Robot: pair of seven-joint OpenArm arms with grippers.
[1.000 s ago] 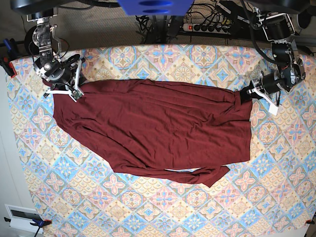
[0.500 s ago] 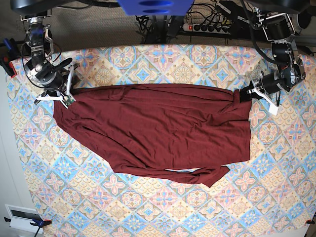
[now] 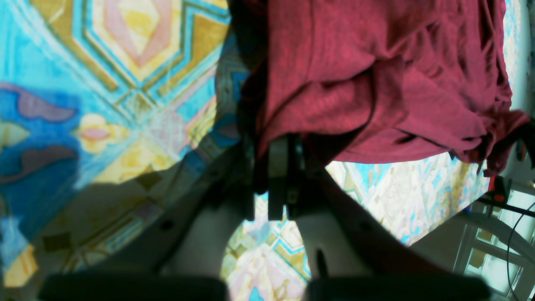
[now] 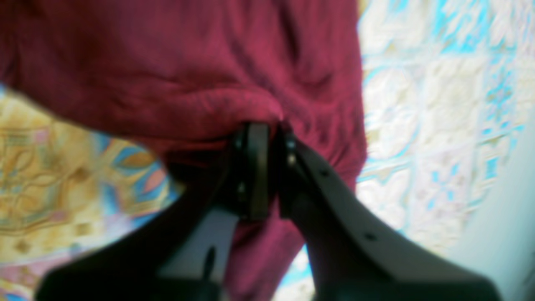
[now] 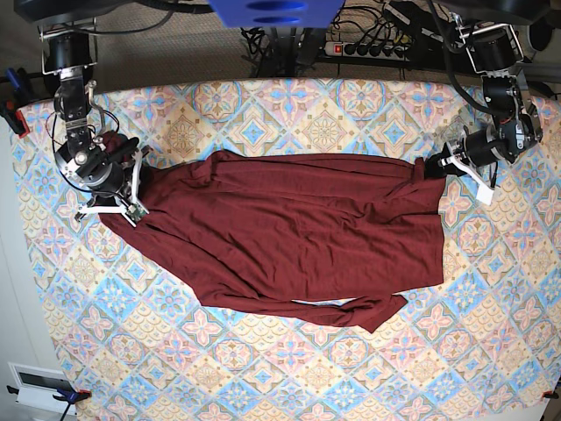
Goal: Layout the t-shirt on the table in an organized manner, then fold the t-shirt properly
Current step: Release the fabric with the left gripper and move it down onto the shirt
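**Maroon shirt stretched between two grippers**

The t-shirt (image 5: 289, 232) lay across the table (image 5: 289, 377), its long axis running from one arm to the other. The right gripper (image 4: 267, 167) pinched a fold at one end of the shirt, jaws close together around the cloth. The left gripper (image 3: 278, 179), at the opposite end, was clamped on that edge. The shirt's body lay between them, wrinkled and sagging toward the table's near side.

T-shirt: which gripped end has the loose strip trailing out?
The left gripper's end, on the base view's right: the strip trails from its front corner. The right gripper's end has none.
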